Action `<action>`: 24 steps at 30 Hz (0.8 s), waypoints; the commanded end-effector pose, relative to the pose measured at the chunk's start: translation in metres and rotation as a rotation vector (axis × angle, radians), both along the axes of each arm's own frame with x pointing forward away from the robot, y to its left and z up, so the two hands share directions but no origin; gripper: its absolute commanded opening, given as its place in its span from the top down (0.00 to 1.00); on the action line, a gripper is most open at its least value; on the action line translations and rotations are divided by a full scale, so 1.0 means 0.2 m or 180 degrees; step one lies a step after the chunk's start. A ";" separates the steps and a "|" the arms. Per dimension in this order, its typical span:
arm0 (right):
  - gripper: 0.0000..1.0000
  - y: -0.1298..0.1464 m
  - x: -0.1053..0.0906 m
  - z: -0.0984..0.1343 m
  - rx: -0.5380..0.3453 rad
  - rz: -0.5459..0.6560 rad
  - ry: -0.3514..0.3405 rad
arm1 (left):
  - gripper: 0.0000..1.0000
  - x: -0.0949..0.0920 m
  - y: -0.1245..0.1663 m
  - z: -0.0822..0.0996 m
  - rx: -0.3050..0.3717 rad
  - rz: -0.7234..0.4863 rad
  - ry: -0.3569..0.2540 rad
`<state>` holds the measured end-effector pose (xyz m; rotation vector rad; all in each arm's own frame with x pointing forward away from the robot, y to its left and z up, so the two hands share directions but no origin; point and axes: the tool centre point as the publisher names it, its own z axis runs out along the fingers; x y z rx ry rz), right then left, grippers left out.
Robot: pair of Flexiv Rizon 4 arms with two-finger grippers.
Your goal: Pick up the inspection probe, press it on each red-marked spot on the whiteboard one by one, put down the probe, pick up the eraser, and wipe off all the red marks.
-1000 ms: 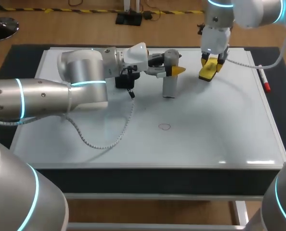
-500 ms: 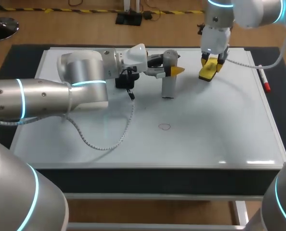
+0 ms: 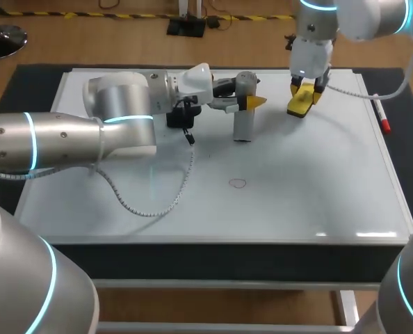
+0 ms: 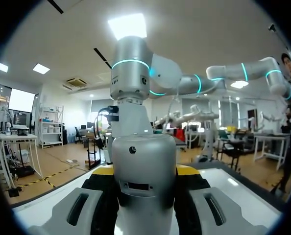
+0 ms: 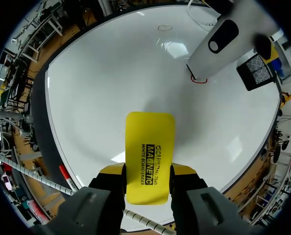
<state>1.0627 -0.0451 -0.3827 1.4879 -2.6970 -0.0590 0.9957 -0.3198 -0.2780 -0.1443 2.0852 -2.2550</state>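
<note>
The grey inspection probe (image 3: pixel 243 115) stands upright on the whiteboard (image 3: pixel 304 202), with my left gripper (image 3: pixel 252 102) shut on its upper part. In the left wrist view the probe (image 4: pixel 144 181) fills the gap between the yellow tips. In the right wrist view its tip rests on a small red mark (image 5: pixel 199 80). A second red ring (image 3: pixel 238 184) lies nearer the board's middle. My right gripper (image 3: pixel 305 92) holds the yellow eraser (image 3: pixel 299 104) over the board's far side. The eraser (image 5: pixel 149 156) is clamped between the right gripper's fingers.
A red marker (image 3: pixel 382 118) lies at the board's right edge. A black block (image 3: pixel 179 115) sits by the left wrist, and a white coiled cable (image 3: pixel 154 205) trails across the board's left half.
</note>
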 end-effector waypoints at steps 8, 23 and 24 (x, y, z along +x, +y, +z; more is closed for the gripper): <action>1.00 -0.01 0.00 0.01 -0.0006 0.0008 0.0000 | 1.00 0.01 0.00 -0.01 -0.0001 0.0001 -0.0012; 1.00 -0.01 0.00 0.01 -0.0006 0.0008 0.0000 | 1.00 -0.11 0.28 0.21 -0.0060 0.0434 -0.0254; 1.00 -0.01 0.00 0.01 -0.0006 0.0008 0.0000 | 1.00 -0.13 0.31 0.22 -0.0066 0.0489 -0.0274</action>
